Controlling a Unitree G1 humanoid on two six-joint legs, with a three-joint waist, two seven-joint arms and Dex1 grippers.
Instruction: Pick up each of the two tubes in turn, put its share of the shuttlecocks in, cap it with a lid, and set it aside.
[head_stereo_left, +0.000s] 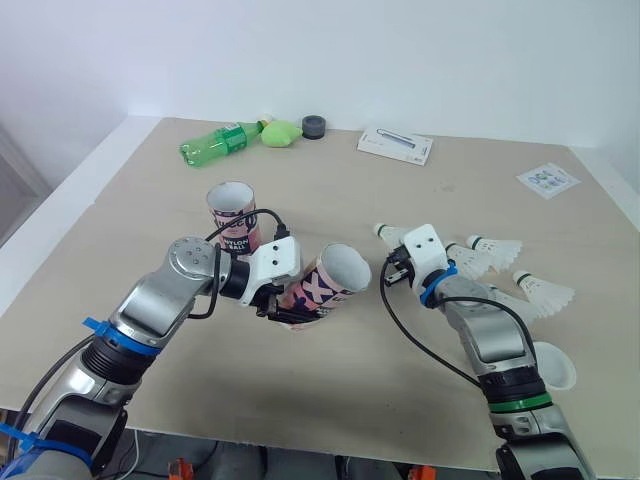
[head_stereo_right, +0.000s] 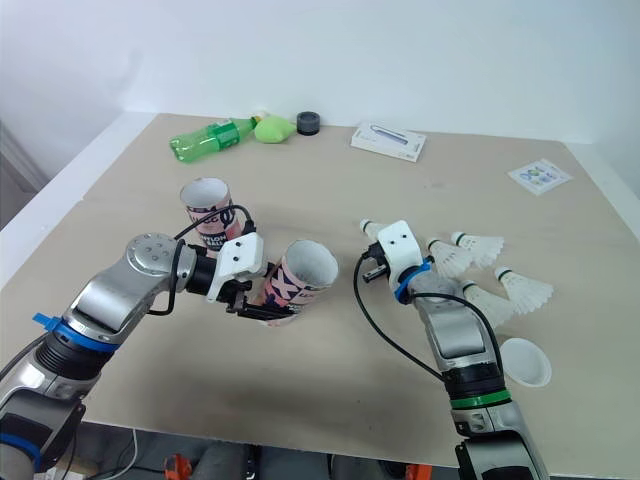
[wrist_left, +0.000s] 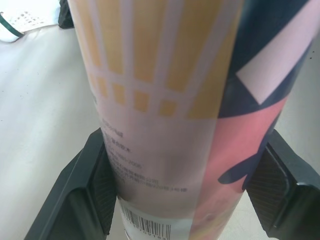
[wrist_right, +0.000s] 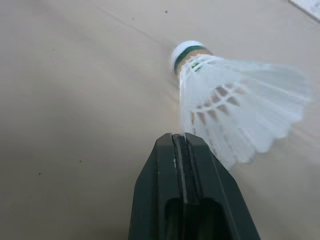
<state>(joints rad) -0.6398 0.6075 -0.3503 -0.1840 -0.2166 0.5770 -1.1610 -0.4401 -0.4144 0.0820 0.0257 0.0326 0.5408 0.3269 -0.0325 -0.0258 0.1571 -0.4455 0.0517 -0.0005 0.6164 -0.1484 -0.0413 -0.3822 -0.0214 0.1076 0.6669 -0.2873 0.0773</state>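
My left gripper (head_stereo_left: 278, 304) is shut on a pink patterned tube (head_stereo_left: 325, 282), held tilted just above the table with its open mouth facing right. The tube (wrist_left: 170, 100) sits squarely between both pads (wrist_left: 100, 185). A second tube (head_stereo_left: 233, 216) stands upright just behind, mouth up. To the right of the held tube's mouth, my right gripper (wrist_right: 179, 137) is shut on the feather skirt of a white shuttlecock (wrist_right: 235, 115), whose cork (head_stereo_left: 381, 231) points away from me. Several more shuttlecocks (head_stereo_left: 497, 247) lie on the table to the right. A white lid (head_stereo_left: 553, 365) lies near the front right edge.
Along the far edge of the table are a green plastic bottle (head_stereo_left: 215, 143), a green lump (head_stereo_left: 282, 132), a dark round cap (head_stereo_left: 314, 126) and a flat white box (head_stereo_left: 395, 145). A printed sheet (head_stereo_left: 548, 179) lies at the far right.
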